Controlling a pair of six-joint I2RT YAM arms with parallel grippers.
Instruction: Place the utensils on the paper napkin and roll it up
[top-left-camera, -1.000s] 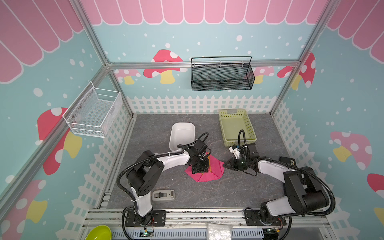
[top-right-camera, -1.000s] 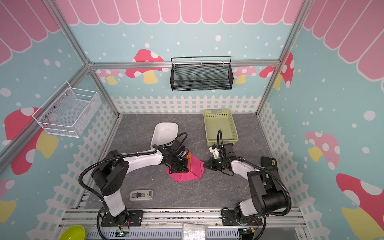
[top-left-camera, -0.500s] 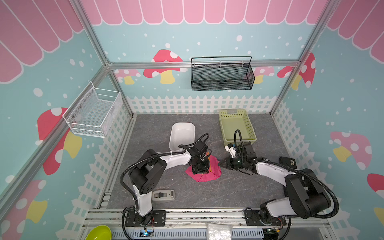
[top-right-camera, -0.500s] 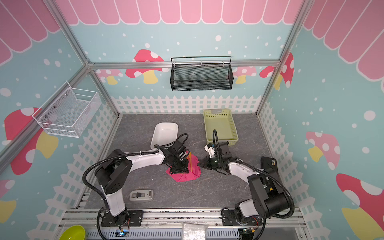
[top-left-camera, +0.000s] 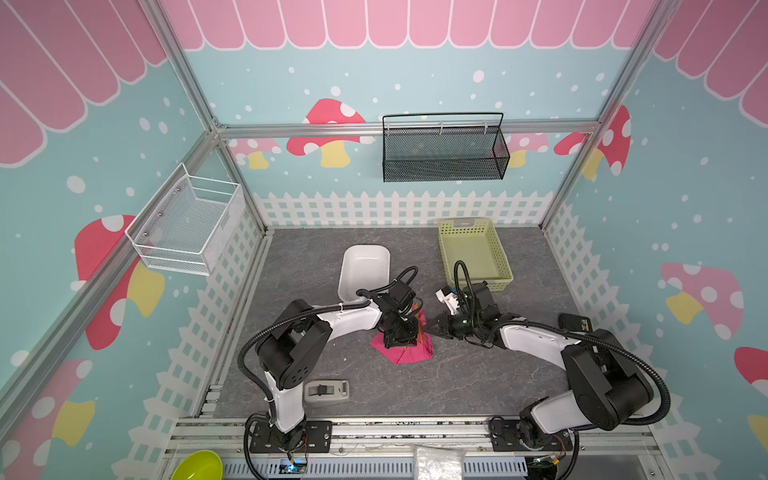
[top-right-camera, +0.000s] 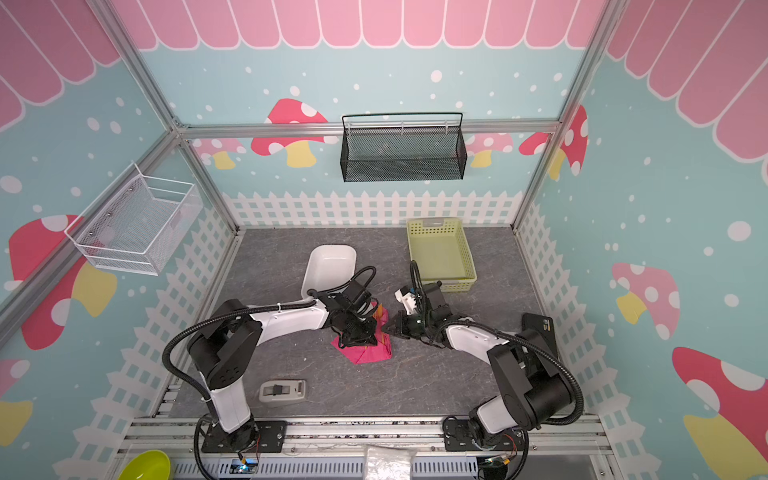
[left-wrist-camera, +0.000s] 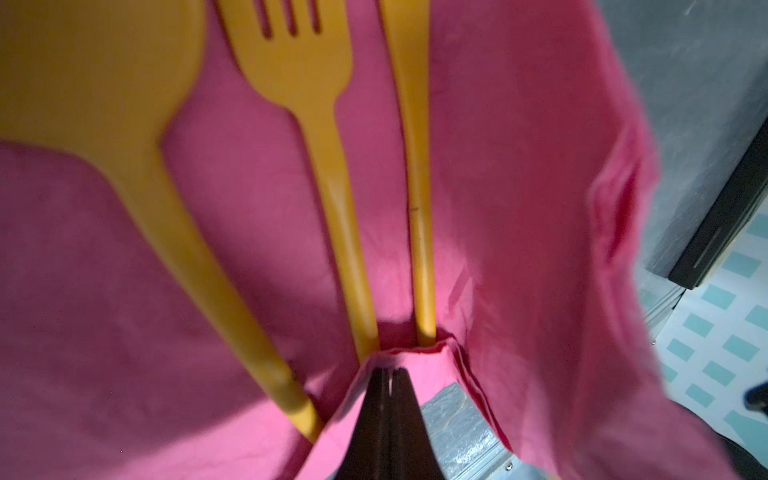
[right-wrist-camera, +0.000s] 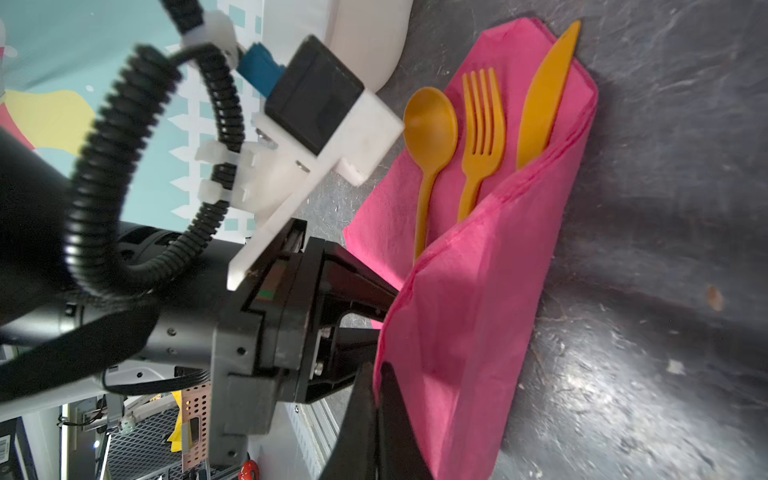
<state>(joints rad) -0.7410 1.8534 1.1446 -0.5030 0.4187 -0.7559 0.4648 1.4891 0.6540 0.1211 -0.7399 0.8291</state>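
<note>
The paper napkin (top-left-camera: 409, 353) (top-right-camera: 370, 353) lies crumpled between both arms, one side lifted and folded over. On it lie the utensils, side by side: an orange spoon (right-wrist-camera: 430, 124), fork (right-wrist-camera: 482, 137) and knife (right-wrist-camera: 544, 95), their handles under the raised fold (right-wrist-camera: 478, 311). My left gripper (left-wrist-camera: 390, 374) (top-left-camera: 400, 341) is shut on a napkin edge at the handle ends. My right gripper (right-wrist-camera: 376, 388) (top-left-camera: 429, 328) is shut on the lifted napkin edge, close beside the left one. The left wrist view shows the spoon (left-wrist-camera: 104, 75), fork (left-wrist-camera: 303, 70) and knife (left-wrist-camera: 415, 145) on the napkin (left-wrist-camera: 540, 208).
A white dish (top-left-camera: 363, 270) stands just behind the left gripper. A green basket (top-left-camera: 473, 253) sits behind the right gripper. A grey device (top-left-camera: 326, 392) lies near the front, a black object (top-left-camera: 575, 322) by the right wall. Wire baskets hang on the walls.
My right gripper has moved left toward the left gripper, carrying the napkin's right edge over the utensils. The napkin now looks narrower. The left gripper has barely moved.
</note>
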